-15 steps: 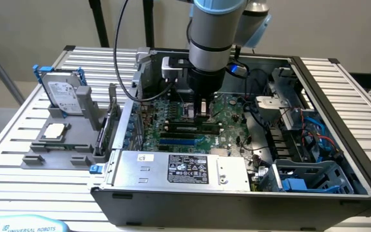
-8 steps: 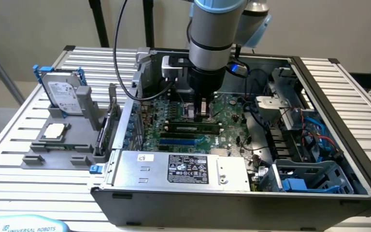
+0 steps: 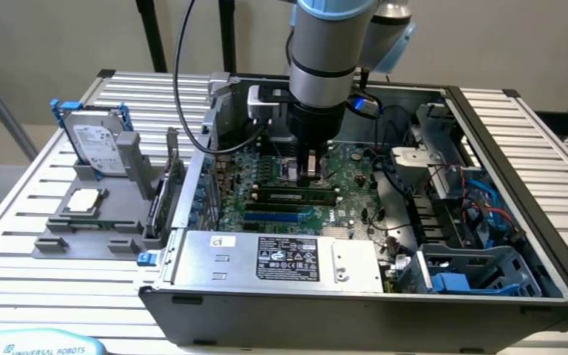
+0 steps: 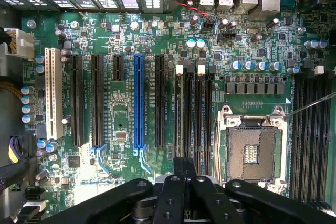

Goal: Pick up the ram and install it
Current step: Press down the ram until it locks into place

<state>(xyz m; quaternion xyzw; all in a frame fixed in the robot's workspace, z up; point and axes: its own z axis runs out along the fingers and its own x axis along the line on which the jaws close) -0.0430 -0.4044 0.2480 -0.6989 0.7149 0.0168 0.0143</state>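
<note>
The ram (image 3: 292, 196), a narrow green stick with black chips, stands on edge in a memory slot of the motherboard (image 3: 348, 166) inside the open computer case. My gripper (image 3: 310, 174) hangs straight down over the board, its tips just above and behind the ram's middle. In the wrist view the gripper (image 4: 184, 167) has its black fingers pressed together with nothing between them, over the near end of the memory slots (image 4: 191, 114). From the exterior view I cannot tell whether the tips touch the ram.
On the exterior view's left, a grey fixture (image 3: 62, 240) holds a silver hard drive with blue rails (image 3: 97, 139) and a square silver processor (image 3: 85, 200). The power supply (image 3: 284, 259) sits at the case front. An empty processor socket (image 4: 251, 150) and cables (image 3: 461, 200) flank the slots.
</note>
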